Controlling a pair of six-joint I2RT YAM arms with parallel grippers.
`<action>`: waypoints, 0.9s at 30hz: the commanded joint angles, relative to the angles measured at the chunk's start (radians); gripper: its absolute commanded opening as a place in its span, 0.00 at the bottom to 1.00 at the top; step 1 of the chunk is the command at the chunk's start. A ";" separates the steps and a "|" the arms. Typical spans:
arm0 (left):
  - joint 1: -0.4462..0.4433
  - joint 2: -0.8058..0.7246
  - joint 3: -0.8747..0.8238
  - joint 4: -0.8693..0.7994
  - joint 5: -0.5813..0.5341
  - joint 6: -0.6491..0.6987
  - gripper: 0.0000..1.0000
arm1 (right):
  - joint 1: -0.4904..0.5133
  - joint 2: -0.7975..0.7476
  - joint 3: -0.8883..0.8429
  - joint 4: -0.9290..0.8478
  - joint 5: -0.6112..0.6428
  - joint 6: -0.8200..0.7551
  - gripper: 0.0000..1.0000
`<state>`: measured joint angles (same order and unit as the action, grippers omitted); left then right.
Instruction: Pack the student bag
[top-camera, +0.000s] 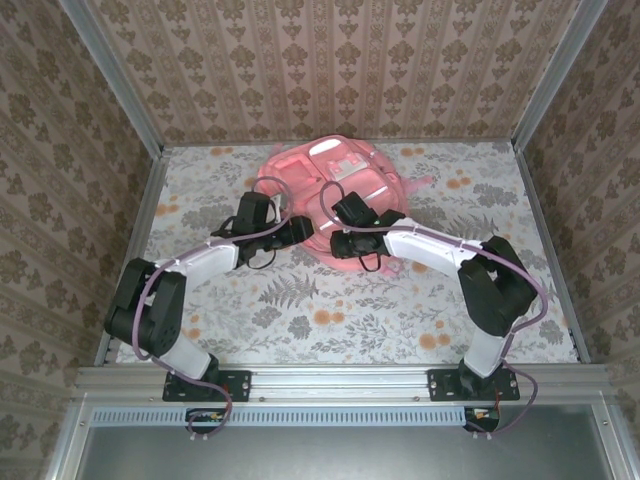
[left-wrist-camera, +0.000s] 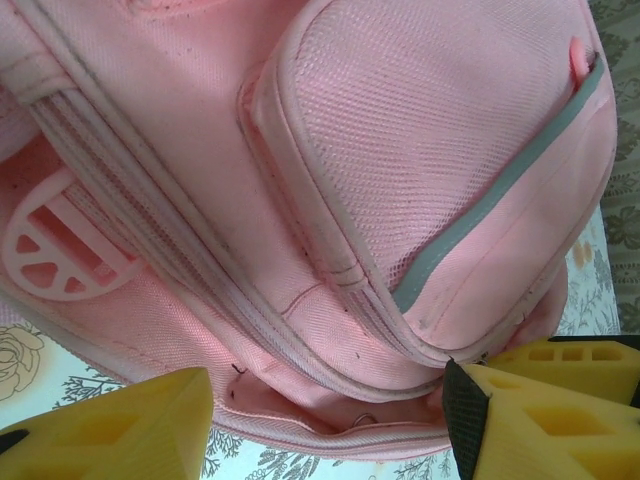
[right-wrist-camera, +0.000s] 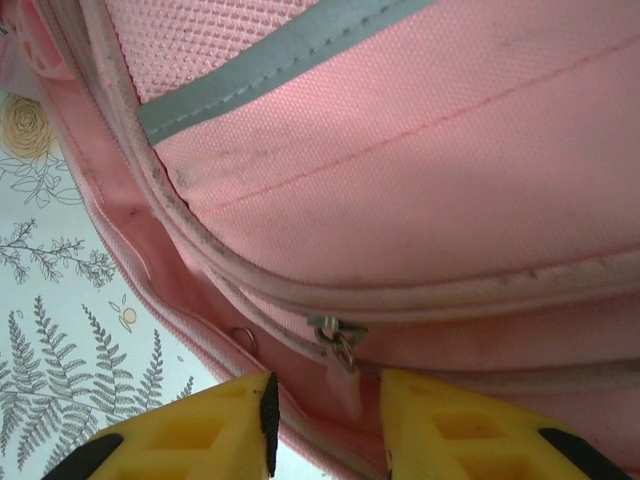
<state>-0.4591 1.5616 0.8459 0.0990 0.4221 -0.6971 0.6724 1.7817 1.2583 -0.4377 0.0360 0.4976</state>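
The student bag (top-camera: 325, 180), a pink backpack, lies at the middle back of the table. Both grippers are at its near edge. My left gripper (top-camera: 297, 230) is open. Its yellow fingers (left-wrist-camera: 110, 430) stand wide either side of the bag's lower rim (left-wrist-camera: 330, 425), where a zip gapes a little over a small metal ring (left-wrist-camera: 365, 418). My right gripper (top-camera: 345, 243) is open by a narrow gap. A silver zip slider (right-wrist-camera: 335, 335) hangs a pink pull tab (right-wrist-camera: 345, 385) down between its fingers (right-wrist-camera: 200, 430), and I see no contact with either pad. A grey stripe (right-wrist-camera: 260, 70) crosses the front pocket.
The table (top-camera: 300, 310) has a floral cloth. Wallpapered walls close in the left, back and right sides. A metal rail (top-camera: 340, 380) carries both arm bases at the near edge. A pink strap (top-camera: 418, 184) trails from the bag's right side.
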 joint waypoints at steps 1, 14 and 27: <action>-0.004 0.007 0.011 0.046 0.026 -0.041 0.63 | 0.001 0.034 0.042 -0.015 0.031 0.003 0.31; -0.011 0.118 0.036 0.195 0.132 -0.187 0.55 | 0.000 0.068 0.076 -0.013 0.092 -0.002 0.11; -0.017 0.231 0.096 0.277 0.127 -0.275 0.22 | 0.000 -0.004 0.064 -0.050 0.174 0.002 0.00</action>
<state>-0.4770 1.7775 0.9020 0.3454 0.5545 -0.9520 0.6724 1.8256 1.3064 -0.4553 0.1139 0.4969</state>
